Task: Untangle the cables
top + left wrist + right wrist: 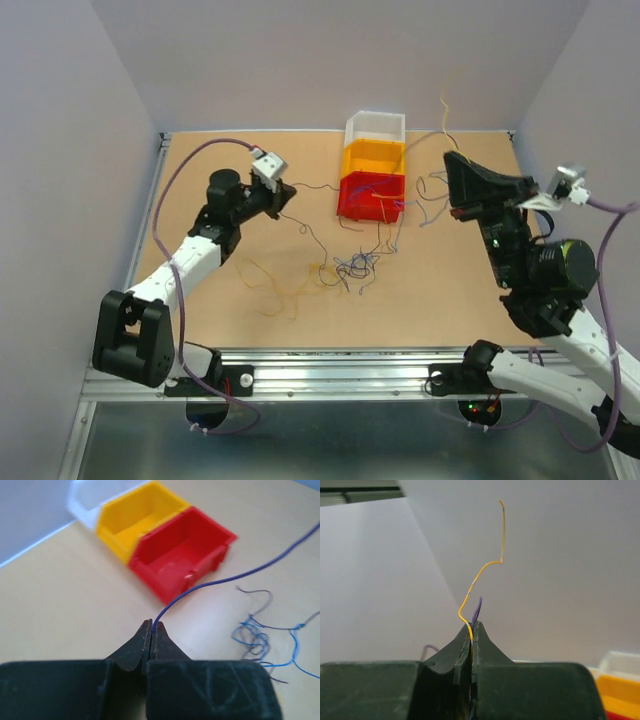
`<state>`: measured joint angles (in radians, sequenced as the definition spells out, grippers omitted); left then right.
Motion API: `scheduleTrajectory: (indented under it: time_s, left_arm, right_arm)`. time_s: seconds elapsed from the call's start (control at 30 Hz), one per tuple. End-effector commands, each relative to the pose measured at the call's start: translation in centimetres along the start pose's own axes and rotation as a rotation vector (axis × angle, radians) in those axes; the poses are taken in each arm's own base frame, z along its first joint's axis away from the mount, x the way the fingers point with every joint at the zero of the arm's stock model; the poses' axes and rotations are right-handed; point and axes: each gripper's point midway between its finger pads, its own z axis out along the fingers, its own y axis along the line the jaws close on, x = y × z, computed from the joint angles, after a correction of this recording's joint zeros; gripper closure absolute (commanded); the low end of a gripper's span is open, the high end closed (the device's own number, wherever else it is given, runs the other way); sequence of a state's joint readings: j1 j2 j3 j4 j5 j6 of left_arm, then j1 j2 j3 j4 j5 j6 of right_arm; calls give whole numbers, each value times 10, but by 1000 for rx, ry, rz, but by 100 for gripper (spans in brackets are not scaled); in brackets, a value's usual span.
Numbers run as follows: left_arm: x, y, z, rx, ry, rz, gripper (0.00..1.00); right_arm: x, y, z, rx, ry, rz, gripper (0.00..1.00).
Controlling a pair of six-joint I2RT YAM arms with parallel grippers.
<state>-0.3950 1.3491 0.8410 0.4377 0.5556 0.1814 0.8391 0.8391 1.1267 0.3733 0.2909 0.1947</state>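
**Step in hand: strand separation.** The left tool was closed, its black fingertips pinching a thin dark blue-purple wire. This wire arched up from the tips, ran just beside the near corner of the red plastic bin and left the wrist view on the right.

The right tool was likewise closed and raised well above the tan desk on its right side. It gripped a thin, kinked yellow-orange wire together with a short purple strand. Both stood up out of the tips against the pale wall.

The main knot of thin cables lay on the desk just in front of the red bin, between the two tools. Loose yellow-orange strands lay to its left. I could not tell whether the wire in the left tool and the purple strand in the right tool were one and the same.

**Progress.** I judged the task far from complete, since most of the strands were bunched in the knot.

**Next move.**
1. Draw the two tools apart slowly, keeping both grips closed.
2. Watch the knot. If it lifts as one mass, stop and re-grip nearer the crossing.
3. Keep the held wires clear of the bin rim, where I judged a snag likely.
4. Expect slip, because the wires are very thin between the tips.
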Motion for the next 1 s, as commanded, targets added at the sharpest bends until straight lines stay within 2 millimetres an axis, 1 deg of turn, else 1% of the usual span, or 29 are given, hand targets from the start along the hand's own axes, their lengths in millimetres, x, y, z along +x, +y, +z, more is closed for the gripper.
scheduleTrajectory:
  time_s: [0.0, 0.03, 0.07, 0.1, 0.13, 0.17, 0.2, 0.23, 0.27, 0.3, 0.33, 0.37, 0.4, 0.43, 0.47, 0.53, 0.57, 0.6, 0.63, 0.67, 0.7, 0.73, 0.77, 0.8, 0.83, 0.87, 0.9, 0.93, 0.97]
  left_arm:
    - [-59, 67, -43, -215, -125, -38, 100]
    - [-64, 86, -59, -273, -137, -43, 100]
    - [-69, 93, -66, -293, -144, -51, 100]
    - [-77, 98, -76, -315, -161, -48, 100]
    - [-78, 110, -88, -353, -164, -55, 100]
    - [-84, 115, -94, -371, -177, -46, 100]
    - [-90, 118, -100, -386, -181, -49, 100]
    - [-95, 123, -107, -407, -188, -52, 100]
    - [-98, 123, -109, -405, -191, -51, 100]
    - [-108, 121, -111, -394, -197, -38, 100]
    - [-114, 115, -110, -359, -198, -32, 100]
    - [-129, 109, -111, -325, -212, -12, 100]
    - [-136, 103, -110, -286, -215, 8, 100]
    - [-143, 94, -109, -234, -218, 17, 100]
    - [-157, 93, -112, -233, -233, 28, 100]
    - [-172, 91, -116, -231, -252, 42, 100]
    - [-179, 90, -118, -232, -260, 51, 100]
    - [-198, 88, -123, -232, -288, 80, 100]
    - [-204, 84, -122, -208, -288, 85, 100]
    - [-211, 81, -123, -187, -292, 92, 100]
    - [-233, 74, -129, -166, -322, 125, 100]
    - [-239, 67, -127, -124, -325, 132, 100]
    - [-256, 59, -133, -103, -350, 147, 100]
    - [-263, 55, -135, -83, -359, 150, 100]
    - [-269, 48, -136, -57, -369, 157, 100]
    - [-275, 44, -138, -44, -377, 163, 100]
    - [-288, 36, -143, -25, -398, 166, 100]
    - [-294, 32, -145, -12, -407, 169, 100]
    - [-300, 27, -146, -3, -418, 173, 100]
  right_arm:
    - [-11, -80, -65, 353, -64, -41, 99]
    - [-15, -90, -80, 393, -78, -32, 99]
    - [-16, -109, -106, 467, -98, -25, 99]
    - [-20, -116, -121, 495, -116, -14, 99]
    - [-6, -129, -136, 537, -96, -21, 99]
    - [-10, -135, -147, 565, -121, -3, 99]
    - [-11, -147, -162, 621, -132, 1, 100]
    - [-20, -152, -178, 637, -169, 30, 99]
    - [-18, -156, -186, 647, -171, 38, 100]
    - [-9, -157, -191, 634, -145, 27, 100]
    - [-3, -155, -190, 610, -125, 25, 99]
    - [11, -149, -185, 568, -73, 13, 99]
    - [20, -147, -182, 557, -38, 5, 97]
    - [38, -145, -174, 553, 27, -22, 94]
    - [54, -143, -170, 536, 83, -31, 89]
    - [82, -143, -163, 531, 167, -61, 86]
    - [107, -145, -159, 542, 235, -85, 82]
    - [122, -144, -158, 528, 278, -93, 65]
    - [149, -149, -159, 540, 351, -121, 51]
    - [161, -148, -158, 532, 389, -134, 33]
    - [173, -143, -155, 497, 427, -137, 12]
    - [184, -141, -152, 473, 461, -155, 8]
    - [196, -136, -142, 431, 497, -193, 4]
    - [208, -122, -135, 341, 537, -194, 2]
    - [214, -115, -128, 290, 548, -201, 1]
    - [215, -106, -119, 235, 545, -223, 1]
    - [219, -88, -106, 136, 533, -204, 1]
    - [236, -83, -100, 94, 564, -214, 1]
    - [239, -74, -89, 48, 557, -227, 1]
